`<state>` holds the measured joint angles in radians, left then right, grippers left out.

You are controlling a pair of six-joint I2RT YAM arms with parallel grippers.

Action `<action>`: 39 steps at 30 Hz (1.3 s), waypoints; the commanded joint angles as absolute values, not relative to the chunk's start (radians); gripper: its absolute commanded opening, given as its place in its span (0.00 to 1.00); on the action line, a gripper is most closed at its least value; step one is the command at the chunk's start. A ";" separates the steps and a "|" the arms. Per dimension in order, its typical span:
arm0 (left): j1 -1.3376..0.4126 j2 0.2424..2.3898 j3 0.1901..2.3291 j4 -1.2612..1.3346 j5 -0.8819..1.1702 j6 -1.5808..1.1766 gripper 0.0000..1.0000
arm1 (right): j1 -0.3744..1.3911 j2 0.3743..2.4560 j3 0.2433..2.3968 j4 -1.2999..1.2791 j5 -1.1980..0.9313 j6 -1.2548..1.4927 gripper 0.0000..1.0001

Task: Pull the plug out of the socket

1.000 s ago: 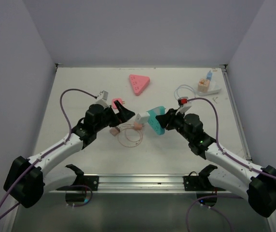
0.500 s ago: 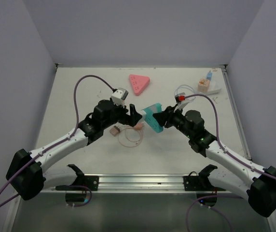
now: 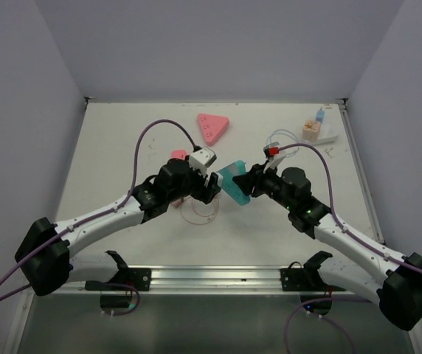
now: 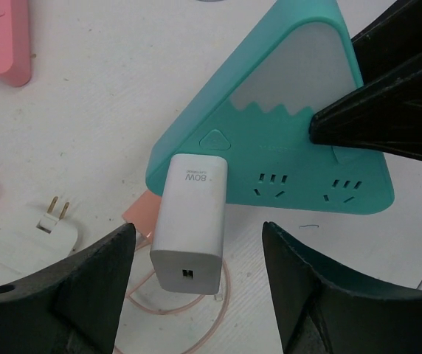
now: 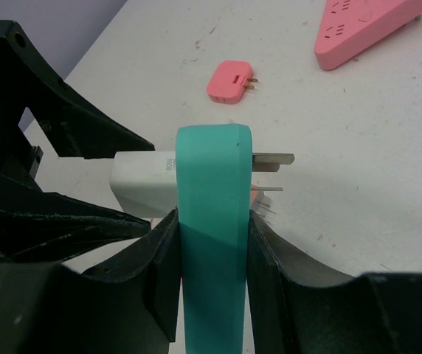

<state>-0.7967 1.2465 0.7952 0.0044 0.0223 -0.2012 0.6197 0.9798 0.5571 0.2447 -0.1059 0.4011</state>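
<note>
Jaws first: right jaws are pinching the teal socket [image 5: 211,221] across its flat faces. Left jaws gape wide either side of the white plug [image 4: 191,221], which sits plugged into the socket, untouched.

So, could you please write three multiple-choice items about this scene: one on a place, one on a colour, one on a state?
1. Where is the white block-shaped charger plug?
A. lying loose, unplugged
B. plugged into the teal triangular plastic socket strip
C. hanging from its cable

2. What colour is the strip that the right gripper clamps?
A. teal
B. pink
C. white

3. How do the fingers of the left gripper stand?
A. shut on the plug
B. shut on nothing
C. open, one on each side of the plug

Answers:
1 B: its body stands out of the strip's face.
2 A: the right wrist view shows the teal edge pressed between both fingers.
3 C: gaps show on both sides of the plug.
</note>
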 commanded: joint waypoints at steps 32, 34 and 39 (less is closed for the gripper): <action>-0.842 1.126 0.868 -0.133 -0.067 -0.129 0.00 | 0.617 1.072 0.569 0.193 0.414 0.252 0.00; -0.842 1.108 0.876 -0.158 -0.069 -0.132 0.00 | 0.617 1.077 0.569 0.192 0.423 0.253 0.00; -0.842 1.072 0.888 -0.192 -0.081 -0.161 0.00 | 0.615 1.065 0.563 0.202 0.404 0.268 0.00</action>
<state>-0.8394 1.1091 0.8379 -0.1806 -0.0673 -0.1535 0.6083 1.0912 0.5522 0.1665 0.3309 0.2859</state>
